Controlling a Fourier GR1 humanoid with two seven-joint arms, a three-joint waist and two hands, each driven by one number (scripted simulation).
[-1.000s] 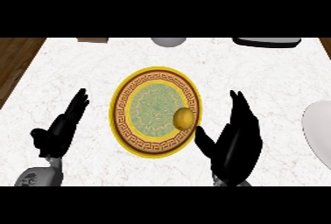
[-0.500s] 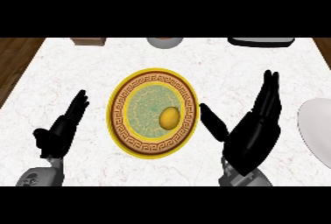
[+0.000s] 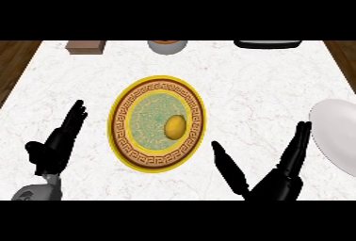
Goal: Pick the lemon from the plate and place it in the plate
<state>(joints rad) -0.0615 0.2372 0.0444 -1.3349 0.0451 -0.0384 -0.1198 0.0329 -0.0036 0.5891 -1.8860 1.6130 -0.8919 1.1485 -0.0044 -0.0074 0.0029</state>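
- My left hand (image 3: 57, 146) rests open near the counter's left edge, fingers straight.
- My right hand (image 3: 278, 181) is open near the front edge, thumb spread wide.

I have one view only, from my head, looking steeply down on the white marble worktop (image 3: 243, 84). It faces away from my body: the near edge lies below the view, the far edge lies beyond the top. My left hand (image 3: 52, 150) and right hand (image 3: 274, 186) enter from the near side, close beneath the camera.
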